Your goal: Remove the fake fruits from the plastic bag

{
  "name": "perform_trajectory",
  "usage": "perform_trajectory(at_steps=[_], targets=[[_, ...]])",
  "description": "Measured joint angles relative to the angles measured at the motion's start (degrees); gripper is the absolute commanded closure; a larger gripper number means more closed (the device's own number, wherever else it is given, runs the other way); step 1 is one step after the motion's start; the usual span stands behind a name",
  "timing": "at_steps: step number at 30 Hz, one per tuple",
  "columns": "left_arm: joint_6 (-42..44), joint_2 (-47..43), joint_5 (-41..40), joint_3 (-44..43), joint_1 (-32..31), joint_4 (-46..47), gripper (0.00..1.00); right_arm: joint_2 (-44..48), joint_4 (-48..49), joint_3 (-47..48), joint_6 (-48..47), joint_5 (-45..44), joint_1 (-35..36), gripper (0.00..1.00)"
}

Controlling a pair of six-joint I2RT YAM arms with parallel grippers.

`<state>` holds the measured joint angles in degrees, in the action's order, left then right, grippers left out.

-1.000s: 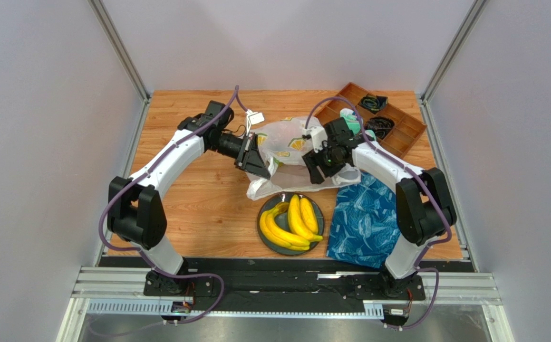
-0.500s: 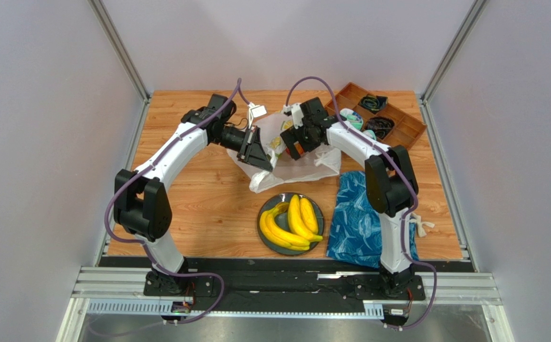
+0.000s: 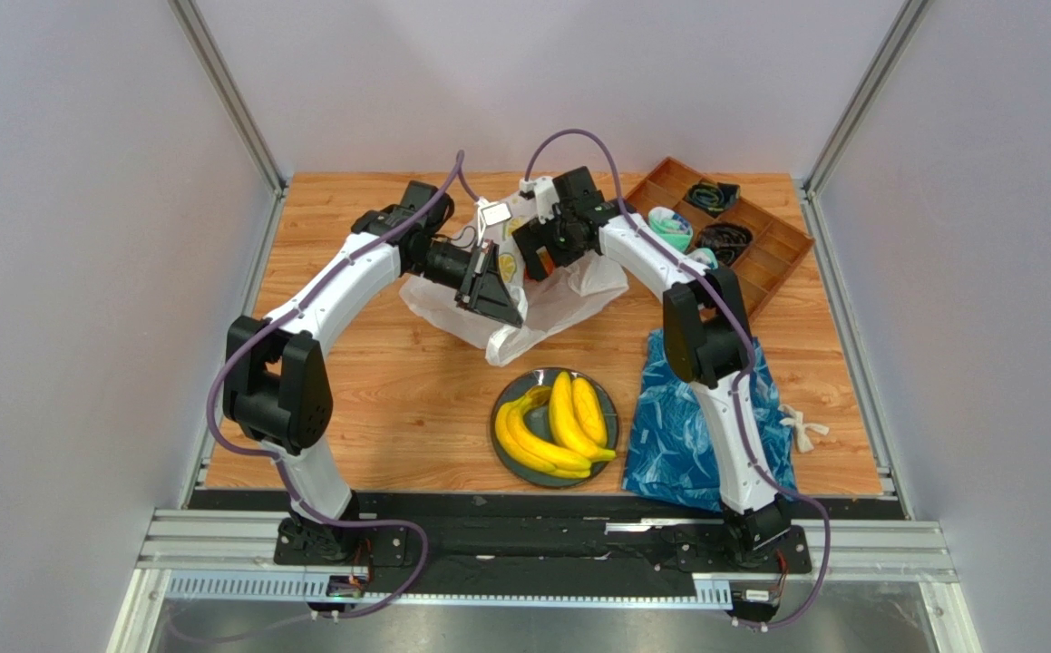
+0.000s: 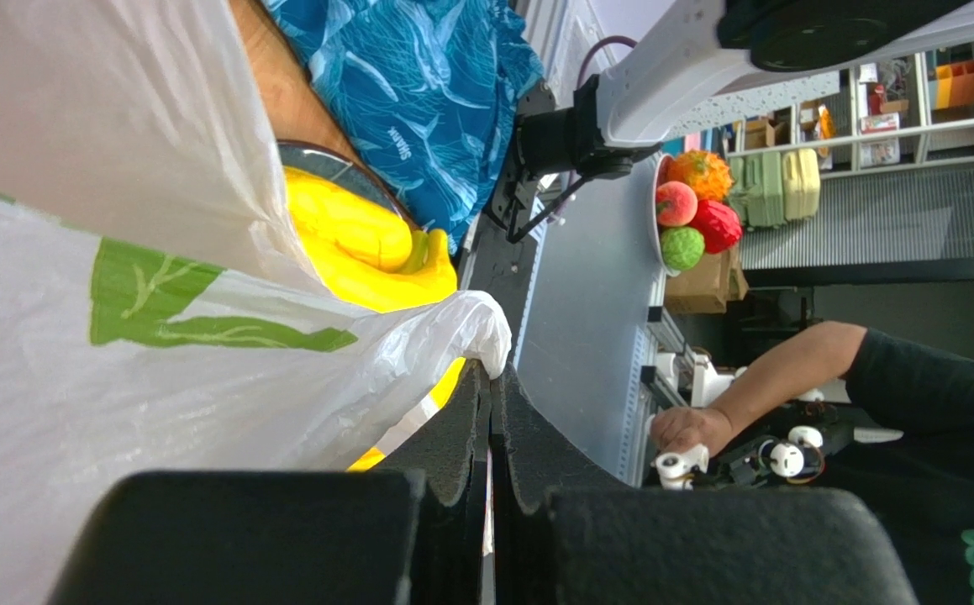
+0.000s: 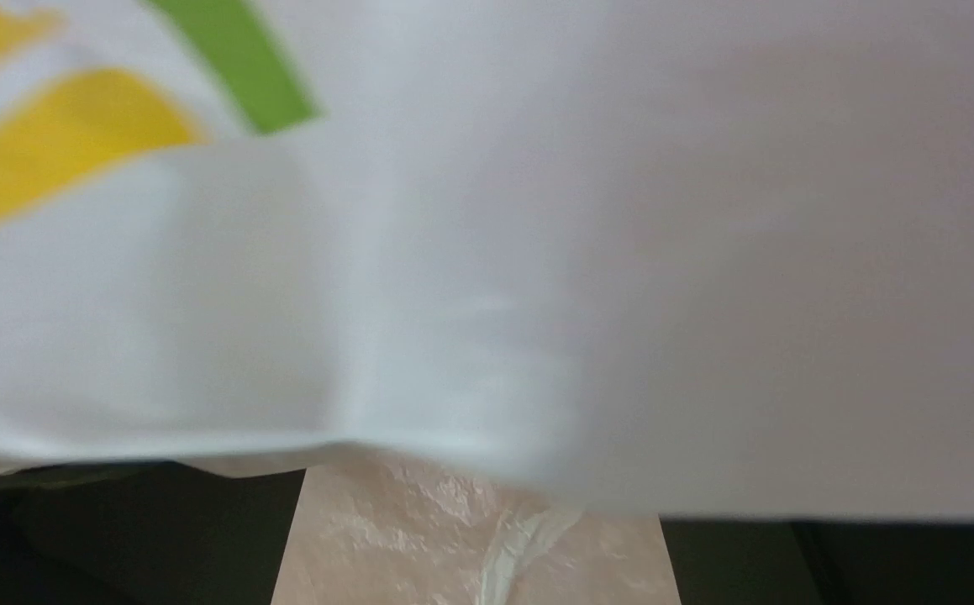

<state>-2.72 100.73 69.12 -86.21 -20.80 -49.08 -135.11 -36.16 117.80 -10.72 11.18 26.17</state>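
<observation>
Top external | plate (image 3: 610, 406): bananas (image 3: 565, 422) | L tool (image 4: 492, 385) pinching bag (image 3: 574, 293) | R tool (image 3: 537, 259): can't tell

Left arm (image 3: 333, 286) and right arm (image 3: 646, 259): white link shells, black joints, black bases. Purple cable (image 3: 572, 132) runs along each. Left gripper (image 4: 492, 435): matte black fingers.

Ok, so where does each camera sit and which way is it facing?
Top: fixed above and behind the arms, looking down at the table; both arms show whole, meeting at the plastic bag.
Left wrist: looks along the shut left pincer, pinching the bag's edge, toward bananas and blue cloth.
Right wrist: pressed against the bag; white film fills it, the right pincer itself not clear.
Shared: top and left wrist both show bag, bananas, cloth.
</observation>
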Motion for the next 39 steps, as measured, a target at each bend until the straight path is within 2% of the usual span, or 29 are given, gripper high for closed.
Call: perform_trajectory(at_steps=[3, 4, 6, 7, 10, 12, 15, 17, 20, 23, 26, 28, 30, 33, 34, 36, 37, 39], targets=[[-0.2, 0.0, 0.0, 0.1, 0.0, 0.8, 1.00, -5.4, 0.4, 5.9, 0.0, 3.3, 0.0, 0.20], [-0.2, 0.0, -0.1, 0.2, 0.0, 1.0, 1.00, -6.3, 1.0, 6.4, 0.0, 4.6, 0.0, 0.28], [-0.2, 0.0, -0.1, 0.4, 0.0, 0.9, 1.00, -7.4, 2.8, 6.4, 0.7, 7.3, -0.2, 0.35], [-0.2, 0.0, -0.2, 0.5, -0.1, 0.9, 1.00, -7.9, 3.7, 6.4, 1.3, 8.5, -0.3, 0.42], [0.0, 0.0, -0.5, 0.5, -0.1, 0.4, 1.00, -8.2, 6.2, 6.4, 3.1, 10.7, -1.1, 0.48], [0.6, 0.0, -0.9, 0.4, -0.1, -0.3, 1.00, -7.9, 7.3, 6.2, 3.3, 10.8, -1.7, 0.47], [2.5, 0.0, -2.2, 0.2, -0.1, -2.7, 1.00, -3.1, 8.6, -2.7, 3.0, 8.4, -3.3, 0.46], [4.3, 0.0, -3.3, 0.1, -0.1, -4.4, 1.00, 4.5, 9.7, -15.5, 2.9, 7.1, -5.4, 0.45], [6.1, -0.9, -4.0, 0.2, -0.1, -6.5, 1.00, 20.3, 5.7, -34.0, 2.3, 4.6, -10.9, 0.42], [6.7, -3.3, -3.5, 0.3, -0.2, -7.1, 1.00, 35.8, -1.6, -44.8, 0.2, 3.0, -17.0, 0.35], [6.7, -6.3, -3.3, 0.0, -1.2, -6.4, 1.00, 46.8, -4.9, -46.9, -1.4, 4.7, -16.9, 0.32], [6.4, -6.1, -3.3, -1.9, -2.4, -6.1, 1.00, 49.6, -4.0, -45.8, -3.2, 7.8, -13.7, 0.33], [5.3, -3.8, -3.2, -5.9, -3.5, -4.6, 1.00, 48.7, -3.4, -43.4, -5.8, 12.2, -6.3, 0.35], [4.5, 0.7, -3.2, -11.6, -4.1, -3.1, 1.00, 45.0, -3.3, -41.5, -7.9, 17.6, -1.5, 0.45], [4.5, 1.7, -3.2, -12.7, -4.0, -3.2, 1.00, 43.9, -3.5, -41.2, -8.2, 18.8, -1.1, 0.55], [4.3, 3.4, -3.2, -13.8, -3.6, -3.1, 1.00, 40.9, -3.7, -40.3, -8.6, 21.0, -1.0, 0.66], [4.2, 3.7, -3.3, -13.8, -3.4, -3.1, 1.00, 39.8, -4.0, -39.9, -8.8, 21.9, -0.9, 0.82], [3.1, 3.9, -3.3, -13.8, -2.8, -2.9, 1.00, 37.5, -4.5, -38.6, -8.5, 23.6, -0.7, 0.88]])
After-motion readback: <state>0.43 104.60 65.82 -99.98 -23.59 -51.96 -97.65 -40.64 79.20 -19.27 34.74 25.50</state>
